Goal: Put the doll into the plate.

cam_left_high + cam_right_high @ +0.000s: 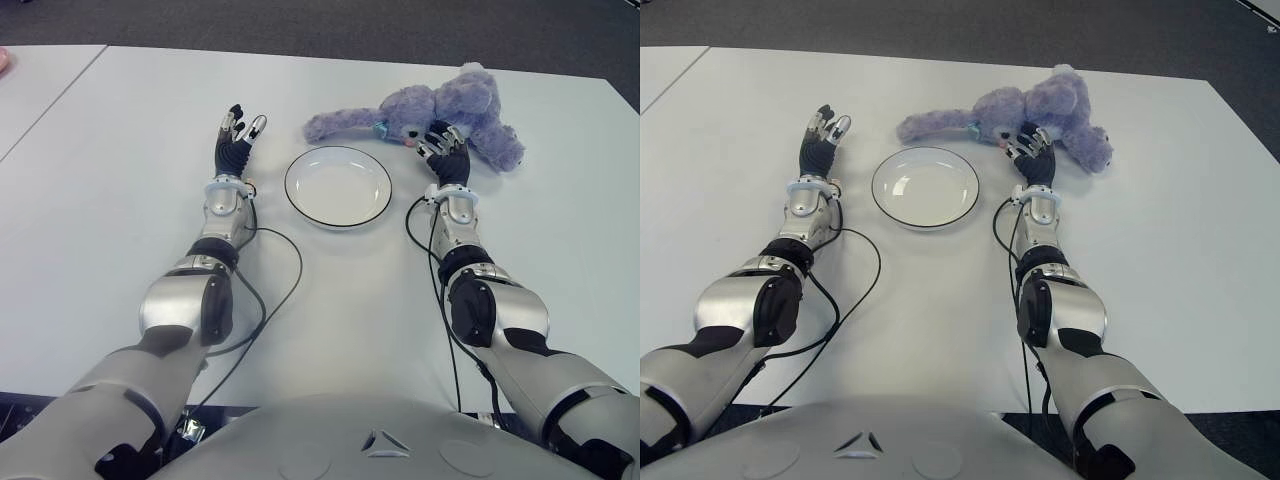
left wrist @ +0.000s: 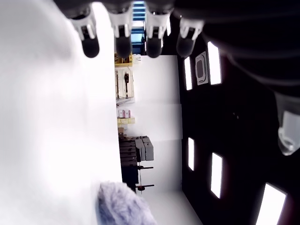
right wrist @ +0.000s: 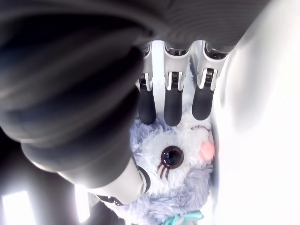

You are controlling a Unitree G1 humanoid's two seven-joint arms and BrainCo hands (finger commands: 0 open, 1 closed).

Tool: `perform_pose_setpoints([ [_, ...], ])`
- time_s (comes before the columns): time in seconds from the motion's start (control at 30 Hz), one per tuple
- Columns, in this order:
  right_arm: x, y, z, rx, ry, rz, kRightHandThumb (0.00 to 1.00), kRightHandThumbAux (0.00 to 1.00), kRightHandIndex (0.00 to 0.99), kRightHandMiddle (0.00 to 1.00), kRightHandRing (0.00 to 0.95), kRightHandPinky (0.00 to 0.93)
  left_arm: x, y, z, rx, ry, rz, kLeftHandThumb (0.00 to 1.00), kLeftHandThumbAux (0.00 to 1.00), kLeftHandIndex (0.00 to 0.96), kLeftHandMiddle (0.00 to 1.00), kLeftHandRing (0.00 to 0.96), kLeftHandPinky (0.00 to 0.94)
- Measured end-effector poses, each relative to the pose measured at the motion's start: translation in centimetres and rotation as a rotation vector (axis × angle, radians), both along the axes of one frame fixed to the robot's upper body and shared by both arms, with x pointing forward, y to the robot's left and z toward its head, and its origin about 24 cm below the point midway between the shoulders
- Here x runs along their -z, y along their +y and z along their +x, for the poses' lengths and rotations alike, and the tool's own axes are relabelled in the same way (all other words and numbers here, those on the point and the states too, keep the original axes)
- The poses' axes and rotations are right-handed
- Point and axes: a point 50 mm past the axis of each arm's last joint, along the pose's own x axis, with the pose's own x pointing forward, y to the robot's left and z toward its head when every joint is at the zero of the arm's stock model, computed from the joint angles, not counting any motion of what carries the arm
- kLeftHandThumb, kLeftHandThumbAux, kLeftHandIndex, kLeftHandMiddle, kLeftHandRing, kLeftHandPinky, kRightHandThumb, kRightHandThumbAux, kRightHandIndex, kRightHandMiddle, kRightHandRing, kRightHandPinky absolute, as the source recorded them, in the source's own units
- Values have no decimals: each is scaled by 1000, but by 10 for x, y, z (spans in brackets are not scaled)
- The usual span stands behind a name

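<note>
both arms reach forward in the eye view: left hand (image 1: 238,135) spread, idle beside the empty plate (image 1: 338,187). right wrist view: right hand (image 3: 171,101) open, fingers over the doll (image 3: 176,178), ungripped beyond the plate. soft plush might slip free.

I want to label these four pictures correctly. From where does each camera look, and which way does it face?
Left eye: on the head, looking down at table, plate, doll; both arms show.
Right eye: same scene, slightly shifted.
Left wrist: past left hand fingertips, toward the room.
Right wrist: right hand over the doll's face.
All four views show the doll.
</note>
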Motion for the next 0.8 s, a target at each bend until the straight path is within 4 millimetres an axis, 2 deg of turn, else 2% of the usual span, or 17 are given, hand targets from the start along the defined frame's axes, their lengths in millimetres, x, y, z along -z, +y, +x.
perform_pose_setpoints([
  [0.47, -2, 1, -2, 0, -39, -22, 372, 968, 218, 222, 205, 196, -1, 0, 0, 2, -2, 1, 0, 451, 40, 34, 38, 62],
  [0.8, -6, 6, -4, 54, -91, -114, 303, 953, 234, 279, 259, 253, -1, 0, 0, 2, -2, 2, 0, 453, 40, 37, 39, 48],
])
